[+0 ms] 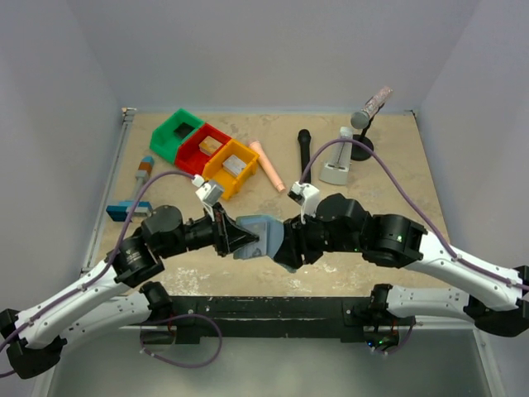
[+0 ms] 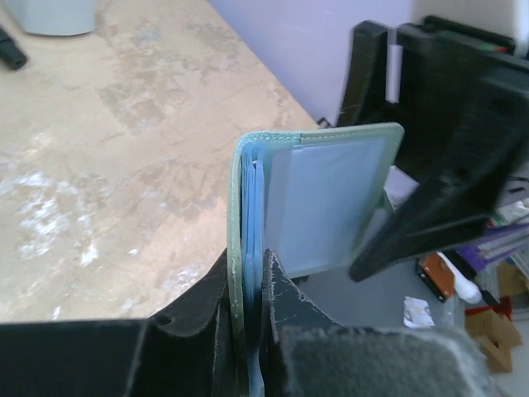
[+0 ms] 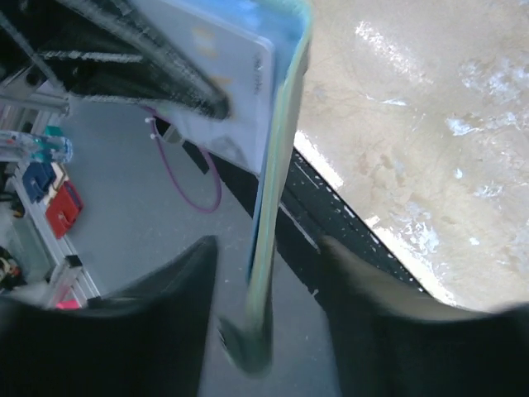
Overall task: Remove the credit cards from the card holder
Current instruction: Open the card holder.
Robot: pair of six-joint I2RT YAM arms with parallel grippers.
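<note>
The pale teal card holder (image 1: 258, 234) hangs in the air between my two grippers, over the near middle of the table. My left gripper (image 1: 240, 236) is shut on its folded edge; in the left wrist view the holder (image 2: 326, 198) stands upright out of that gripper (image 2: 254, 269), with blue inner layers pinched between the pads. My right gripper (image 1: 281, 246) is open. In the right wrist view its fingers (image 3: 269, 248) stand apart on either side of the holder's edge (image 3: 277, 165), not touching it. A pale printed panel (image 3: 223, 91) shows inside; I cannot tell whether it is a card.
Green (image 1: 176, 132), red (image 1: 202, 146) and orange (image 1: 231, 165) bins with blocks stand at the back left. A pink marker (image 1: 267, 164), a white stand (image 1: 337, 165) and a microphone (image 1: 369, 107) are at the back. A long-handled tool with a blue head lies left.
</note>
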